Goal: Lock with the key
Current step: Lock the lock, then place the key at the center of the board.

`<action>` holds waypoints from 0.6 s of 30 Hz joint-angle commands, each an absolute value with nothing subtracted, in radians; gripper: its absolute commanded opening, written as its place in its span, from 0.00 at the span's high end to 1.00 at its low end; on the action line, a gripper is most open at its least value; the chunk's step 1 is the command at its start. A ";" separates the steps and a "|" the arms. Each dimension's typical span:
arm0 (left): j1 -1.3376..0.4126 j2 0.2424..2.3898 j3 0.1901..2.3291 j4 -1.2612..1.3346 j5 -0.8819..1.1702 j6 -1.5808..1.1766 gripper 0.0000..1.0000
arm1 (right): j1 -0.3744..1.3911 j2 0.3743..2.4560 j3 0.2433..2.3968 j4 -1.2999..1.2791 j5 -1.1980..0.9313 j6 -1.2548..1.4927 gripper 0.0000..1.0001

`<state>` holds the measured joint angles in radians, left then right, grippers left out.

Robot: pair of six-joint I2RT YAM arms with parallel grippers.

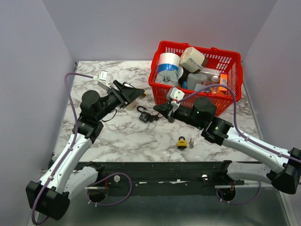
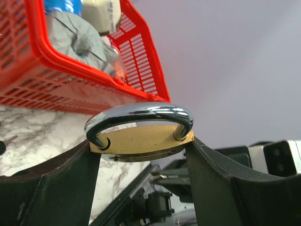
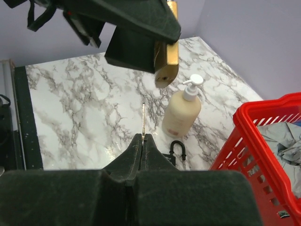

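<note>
My left gripper (image 1: pixel 128 94) is shut on a brass padlock (image 2: pixel 141 140) with a chrome shackle, gripping its body by the two ends and holding it above the table. The right wrist view shows that padlock (image 3: pixel 167 63) hanging from the left fingers at the top. My right gripper (image 1: pixel 164 109) is shut on a thin silver key (image 3: pixel 143 117), whose blade sticks out past the fingertips, seen edge-on. The key's tip is below the padlock and apart from it.
A black padlock (image 1: pixel 146 116) lies on the marble between the grippers. A small brass padlock (image 1: pixel 182 142) with a key beside it lies nearer the front. A cream pump bottle (image 3: pixel 181 113) stands behind the left gripper. A red basket (image 1: pixel 160 89) full of items stands at the back right.
</note>
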<state>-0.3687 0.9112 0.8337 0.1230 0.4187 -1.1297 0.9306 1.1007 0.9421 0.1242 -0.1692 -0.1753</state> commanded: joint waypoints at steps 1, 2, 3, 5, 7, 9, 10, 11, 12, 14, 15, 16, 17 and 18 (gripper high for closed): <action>-0.345 0.904 0.870 0.175 0.339 -1.129 1.00 | 0.937 1.049 0.902 0.083 -0.175 -0.082 0.99; -0.341 0.900 0.879 0.155 0.339 -1.117 1.00 | 0.939 1.036 0.888 0.036 -0.178 -0.068 0.99; -0.334 0.896 0.885 0.141 0.342 -1.085 1.00 | 0.939 1.022 0.871 0.013 -0.186 -0.052 0.99; -0.322 0.882 0.894 0.112 0.344 -1.054 1.00 | 0.939 0.985 0.819 -0.082 -0.192 -0.020 0.99; -0.311 0.865 0.897 0.082 0.341 -1.016 1.00 | 0.940 0.982 0.815 -0.167 -0.192 -0.012 0.99; -0.304 0.862 0.907 0.040 0.330 -0.994 1.00 | 0.940 0.962 0.792 -0.233 -0.189 -0.018 0.99; -0.299 0.861 0.905 0.025 0.327 -0.989 1.00 | 0.940 0.950 0.778 -0.247 -0.204 -0.041 0.99; -0.285 0.859 0.900 0.017 0.336 -0.994 1.00 | 0.939 0.937 0.763 -0.293 -0.225 -0.054 0.99; -0.279 0.856 0.885 0.020 0.337 -0.999 1.00 | 0.939 0.939 0.756 -0.317 -0.262 -0.057 0.99; -0.276 0.851 0.876 0.020 0.337 -1.008 1.00 | 0.940 0.948 0.733 -0.363 -0.270 -0.016 0.99; -0.275 0.851 0.870 0.021 0.334 -1.012 1.00 | 0.940 0.946 0.723 -0.362 -0.276 -0.002 0.99; -0.275 0.854 0.867 0.023 0.334 -1.015 1.00 | 0.939 0.942 0.712 -0.359 -0.282 0.062 0.99; -0.275 0.856 0.865 0.028 0.334 -1.023 1.00 | 0.939 0.937 0.700 -0.341 -0.285 0.096 0.99; -0.275 0.859 0.864 0.031 0.336 -1.025 1.00 | 0.939 0.939 0.674 -0.327 -0.263 0.138 0.99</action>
<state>-0.2813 0.8864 0.8421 -0.0509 0.3489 -1.0149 0.9344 0.9558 0.7254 -0.2813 -0.2359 -0.0032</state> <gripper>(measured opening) 0.749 0.013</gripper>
